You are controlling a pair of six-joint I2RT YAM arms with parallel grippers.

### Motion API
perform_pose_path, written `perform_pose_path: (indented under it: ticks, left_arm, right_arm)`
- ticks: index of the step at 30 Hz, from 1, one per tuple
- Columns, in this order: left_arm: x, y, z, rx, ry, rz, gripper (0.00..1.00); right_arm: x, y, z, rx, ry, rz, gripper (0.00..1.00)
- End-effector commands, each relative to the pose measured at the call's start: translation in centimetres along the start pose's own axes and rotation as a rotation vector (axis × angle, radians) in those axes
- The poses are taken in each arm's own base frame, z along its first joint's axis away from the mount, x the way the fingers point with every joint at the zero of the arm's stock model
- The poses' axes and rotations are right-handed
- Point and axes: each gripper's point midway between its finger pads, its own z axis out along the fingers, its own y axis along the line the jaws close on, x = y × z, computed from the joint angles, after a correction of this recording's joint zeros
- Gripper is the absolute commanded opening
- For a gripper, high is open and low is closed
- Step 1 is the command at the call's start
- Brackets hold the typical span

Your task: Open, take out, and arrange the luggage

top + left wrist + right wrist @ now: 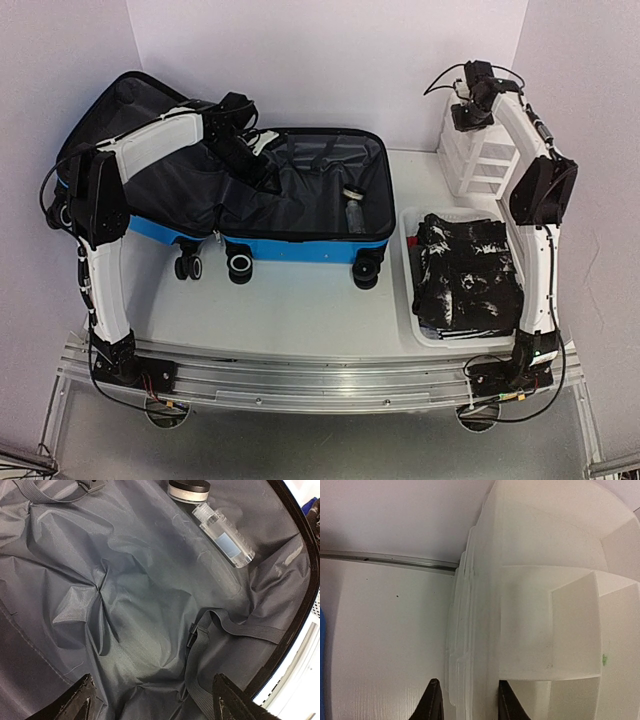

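On the white table, the luggage lies open across the left and centre, its lid leaning toward the far-left corner and its wheels at the near side. Your left gripper hangs inside the main shell, jaws spread wide with nothing between them, above the crumpled dark grey lining. A clear bottle and a round black-lidded jar lie side by side at the shell's right end, near a loose elastic strap. At the far right, your right gripper straddles a wall of the white drawer organizer, one finger on each side. Whether those fingers actually pinch the plastic, you cannot tell. Just in front of the organizer, a white basket holds folded black-and-white clothing.
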Motion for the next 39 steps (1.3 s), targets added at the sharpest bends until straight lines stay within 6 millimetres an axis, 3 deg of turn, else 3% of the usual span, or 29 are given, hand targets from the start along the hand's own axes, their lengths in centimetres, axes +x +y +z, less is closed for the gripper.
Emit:
perform_pose_path:
  ticks: [1, 5, 14, 19, 25, 39]
  left_arm:
    - [-0.8, -0.2, 0.2, 0.018, -0.029, -0.005, 0.79]
    - [-1.0, -0.4, 0.0, 0.025, -0.033, -0.009, 0.79]
    - [-0.9, -0.6, -0.2, 0.031, -0.034, -0.011, 0.79]
    - [-1.1, -0.8, -0.3, 0.043, -0.042, -0.015, 0.79]
    - [-0.9, -1.0, -0.2, 0.054, -0.037, -0.021, 0.79]
    - [-0.9, -1.3, -0.5, 0.064, -0.043, -0.027, 0.79]
  right_arm:
    - [9.0, 0.7, 1.1, -0.018, 0.339, -0.076, 0.13]
    - [8.2, 1.6, -0.4, -0.04, 0.317, -0.043, 0.0]
    - [5.6, 2.2, -6.6, -0.088, 0.222, 0.075, 0.0]
    - [6.7, 2.4, -9.3, -0.099, 0.251, 0.088, 0.0]
    - [9.8, 1.9, -9.7, -0.037, 0.342, 0.122, 0.0]
    - [10.7, 2.7, -10.8, 0.036, 0.381, 0.185, 0.0]
